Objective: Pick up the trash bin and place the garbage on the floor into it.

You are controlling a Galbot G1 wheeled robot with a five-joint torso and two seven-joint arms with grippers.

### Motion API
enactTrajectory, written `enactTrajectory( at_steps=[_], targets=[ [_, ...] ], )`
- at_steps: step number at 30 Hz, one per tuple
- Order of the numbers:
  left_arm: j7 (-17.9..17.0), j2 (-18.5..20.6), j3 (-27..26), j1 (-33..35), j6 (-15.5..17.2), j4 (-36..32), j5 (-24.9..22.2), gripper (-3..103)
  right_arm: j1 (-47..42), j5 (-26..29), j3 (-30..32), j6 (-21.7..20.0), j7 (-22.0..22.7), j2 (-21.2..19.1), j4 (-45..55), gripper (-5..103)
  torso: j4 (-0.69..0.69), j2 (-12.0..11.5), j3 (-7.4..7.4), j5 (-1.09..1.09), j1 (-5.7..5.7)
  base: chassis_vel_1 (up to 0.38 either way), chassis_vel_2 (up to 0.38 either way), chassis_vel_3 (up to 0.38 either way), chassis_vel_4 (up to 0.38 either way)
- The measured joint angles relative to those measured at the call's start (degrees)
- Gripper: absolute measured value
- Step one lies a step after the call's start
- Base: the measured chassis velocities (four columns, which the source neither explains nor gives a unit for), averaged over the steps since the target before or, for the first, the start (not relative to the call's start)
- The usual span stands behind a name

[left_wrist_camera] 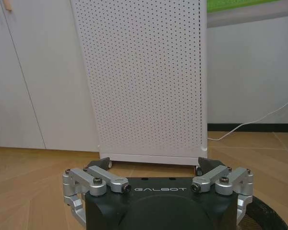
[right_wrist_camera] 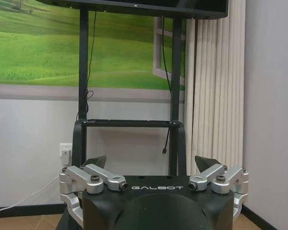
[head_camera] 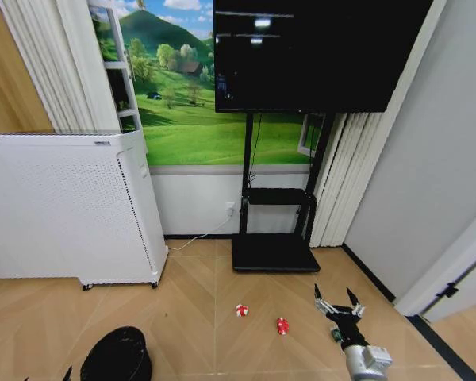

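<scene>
The black round trash bin (head_camera: pixel 115 357) stands on the parquet floor (head_camera: pixel 198 286) at the near left; its rim (left_wrist_camera: pixel 271 215) curves past the left gripper in the left wrist view. Two red-and-white pieces of garbage (head_camera: pixel 241 310) (head_camera: pixel 282 325) lie mid-floor. A green-labelled bit, perhaps the bottle (head_camera: pixel 334 336), peeks out beside my right wrist, mostly hidden. My right gripper (head_camera: pixel 334 295) (right_wrist_camera: pixel 151 162) hovers open and empty to the right of the wrappers. My left gripper (left_wrist_camera: pixel 154 164) is open and empty just left of the bin, facing the purifier.
A tall white perforated air purifier (head_camera: pixel 71 206) (left_wrist_camera: pixel 139 76) stands at the left on casters. A black TV stand (head_camera: pixel 274 254) (right_wrist_camera: pixel 129 123) with a flat base sits against the far wall, a white cable beside it. A grey wall and door frame (head_camera: pixel 452 270) close the right side.
</scene>
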Motion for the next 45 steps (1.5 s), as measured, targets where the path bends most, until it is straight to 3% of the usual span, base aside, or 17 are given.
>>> enactTrajectory(
  at_steps=[15, 20, 29, 31, 32, 34, 35, 37, 40, 45],
  targets=[
    [-0.12, 0.37, -0.09, -0.10, 1.04, 0.78, -2.27, 99, 0.04, 0.05, 0.02, 0.05, -0.23, -0.11, -0.39, 100, 0.00, -3.60, -2.26, 0.00, -1.33, 0.000, 0.000, 0.000, 0.000],
    [-0.97, 0.58, 0.12, 0.43, 2.87, 0.74, -5.54, 99, -0.08, -0.06, -0.09, 0.06, -0.26, -0.04, -0.20, 100, 0.00, -4.78, -2.95, 0.00, -1.82, 0.000, 0.000, 0.000, 0.000],
    [-1.53, 0.83, 0.09, 0.45, 4.20, 1.12, -6.87, 99, -0.26, -0.01, 0.14, 0.17, -0.29, -0.16, -0.09, 100, 0.00, -6.64, -4.21, 0.00, -2.43, 0.000, 0.000, 0.000, 0.000],
    [-3.07, 1.01, 0.22, 0.55, 7.48, 0.58, -8.22, 99, -0.28, -0.06, 0.11, 0.36, -0.29, -0.06, -0.16, 100, 0.00, -7.32, -4.65, 0.01, -2.67, 0.000, 0.000, 0.000, 0.000],
    [-3.07, 1.01, 0.22, 0.55, 7.48, 0.58, -8.22, 99, -0.28, -0.06, 0.11, 0.36, -0.29, -0.06, -0.16, 100, 0.00, -7.32, -4.65, 0.01, -2.67, 0.000, 0.000, 0.000, 0.000],
    [-4.29, 1.70, 0.54, 0.46, 11.77, -0.02, -11.62, 98, -0.44, -0.07, 0.12, 0.40, -0.29, 0.02, -0.16, 100, 0.00, -8.10, -5.10, 0.00, -2.99, 0.000, 0.000, 0.000, 0.000],
    [-4.29, 1.70, 0.54, 0.46, 11.77, -0.02, -11.62, 98, -0.44, -0.07, 0.12, 0.40, -0.29, 0.02, -0.16, 100, 0.00, -8.10, -5.10, 0.00, -2.99, 0.000, 0.000, 0.000, 0.000],
    [-5.21, 2.58, 0.59, 0.16, 15.33, -0.46, -14.29, 98, -0.49, -0.05, 0.33, 0.43, -0.28, -0.06, -0.20, 100, 0.00, -8.81, -5.60, 0.00, -3.20, 0.000, 0.000, 0.000, 0.000],
    [-5.60, 3.21, 0.59, -0.06, 17.29, -0.76, -15.92, 98, -0.48, -0.03, 0.47, 0.44, -0.28, -0.11, -0.29, 100, -0.01, -9.34, -5.97, 0.00, -3.35, 0.000, 0.000, 0.000, 0.000],
    [-5.62, 3.24, 0.59, -0.07, 17.37, -0.78, -16.00, 98, -0.49, -0.03, 0.48, 0.44, -0.27, -0.11, -0.29, 100, -0.01, -9.37, -5.99, 0.00, -3.36, 0.000, 0.000, 0.000, 0.000]
  ],
)
